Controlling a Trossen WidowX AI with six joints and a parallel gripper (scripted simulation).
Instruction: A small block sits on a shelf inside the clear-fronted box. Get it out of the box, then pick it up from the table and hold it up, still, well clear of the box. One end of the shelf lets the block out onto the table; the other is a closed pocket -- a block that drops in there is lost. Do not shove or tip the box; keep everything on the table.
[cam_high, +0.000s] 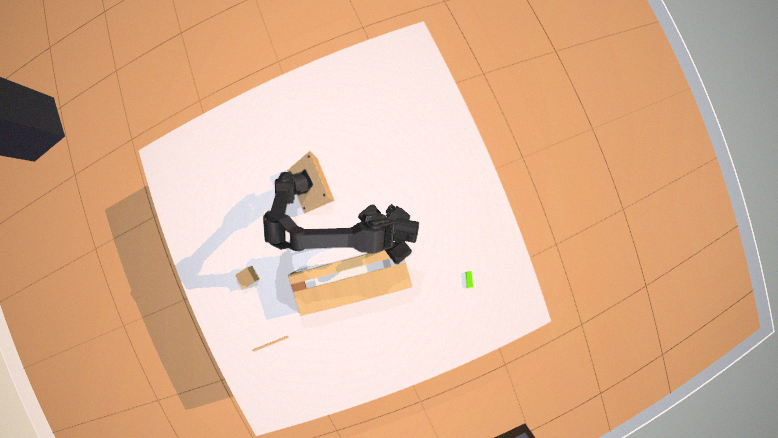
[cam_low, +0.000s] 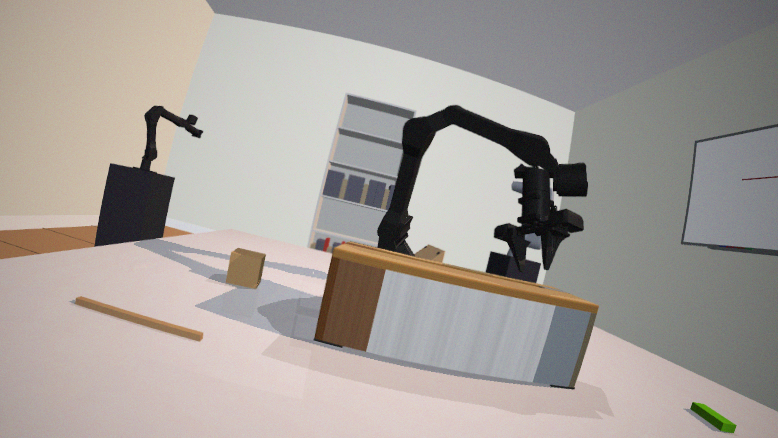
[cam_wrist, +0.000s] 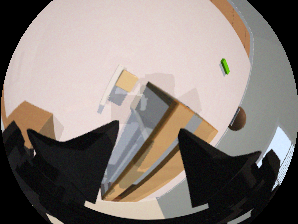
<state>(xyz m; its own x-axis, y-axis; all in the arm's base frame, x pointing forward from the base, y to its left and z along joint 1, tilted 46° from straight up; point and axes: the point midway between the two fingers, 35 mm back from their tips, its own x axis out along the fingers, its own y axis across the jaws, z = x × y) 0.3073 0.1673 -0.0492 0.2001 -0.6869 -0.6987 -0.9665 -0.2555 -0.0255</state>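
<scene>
Your fingers (cam_low: 550, 242) hang half apart and empty above one end of the box (cam_low: 462, 321). The block (cam_high: 296, 286) seems to be the small tan shape on the table just behind that end. It is probably light and rigid, so pinch its flat sides.

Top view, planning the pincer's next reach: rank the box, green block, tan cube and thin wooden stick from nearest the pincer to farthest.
1. Box: right beside the pincer, just below it in the picture.
2. Green block: off to the right.
3. Tan cube: past the box's left end.
4. Thin wooden stick: lower left.
</scene>
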